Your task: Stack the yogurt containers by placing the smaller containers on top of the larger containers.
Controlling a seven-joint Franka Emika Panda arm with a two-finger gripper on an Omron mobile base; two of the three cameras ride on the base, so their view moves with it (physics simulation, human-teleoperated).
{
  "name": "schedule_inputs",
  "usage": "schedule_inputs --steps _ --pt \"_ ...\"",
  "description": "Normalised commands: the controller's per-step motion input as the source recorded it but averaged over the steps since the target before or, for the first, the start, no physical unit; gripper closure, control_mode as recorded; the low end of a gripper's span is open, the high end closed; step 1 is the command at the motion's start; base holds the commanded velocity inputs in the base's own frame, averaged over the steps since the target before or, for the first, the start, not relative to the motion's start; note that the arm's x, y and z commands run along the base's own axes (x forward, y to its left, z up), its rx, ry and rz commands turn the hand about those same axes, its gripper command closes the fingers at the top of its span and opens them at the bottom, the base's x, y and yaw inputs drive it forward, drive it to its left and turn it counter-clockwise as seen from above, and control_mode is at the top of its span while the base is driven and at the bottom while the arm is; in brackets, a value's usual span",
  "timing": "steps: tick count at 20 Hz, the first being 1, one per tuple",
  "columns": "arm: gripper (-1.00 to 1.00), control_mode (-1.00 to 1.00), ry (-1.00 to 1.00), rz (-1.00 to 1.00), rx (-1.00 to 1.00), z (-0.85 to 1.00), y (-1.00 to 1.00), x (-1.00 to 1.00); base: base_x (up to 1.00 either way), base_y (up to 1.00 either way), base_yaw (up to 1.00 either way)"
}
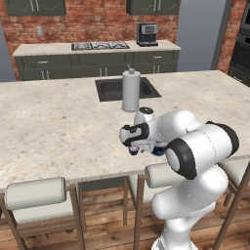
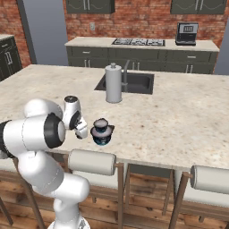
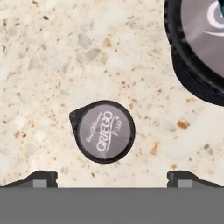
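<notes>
Looking down my hand camera, my fingers stand spread wide, grasping nothing, over the speckled beige stone worktop. Just beyond them the tiny yogurt cup sits alone on the stone, round and dark-rimmed, its matte pale lid printed "GRIEGO". Past it, apart from it, is the broad dark stack: from my right base camera, a mid-sized cup rests on the wide blue-based cup. Farther back stands a smooth grey cylinder beside the dark recessed sink.
</notes>
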Motion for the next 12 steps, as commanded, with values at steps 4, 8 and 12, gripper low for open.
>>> schedule_inputs --steps 4,8,12 --pt "-1.0 -1.0 0.0 0.06 -0.03 -0.19 0.0 0.08 0.0 0.0 0.0" --pt "-1.0 -1.0 0.0 0.04 -0.02 -0.21 0.0 0.0 0.0 0.0 0.0" --pt "-1.0 -1.0 0.0 0.04 -0.02 -0.18 0.0 0.01 0.0 0.0 0.0"
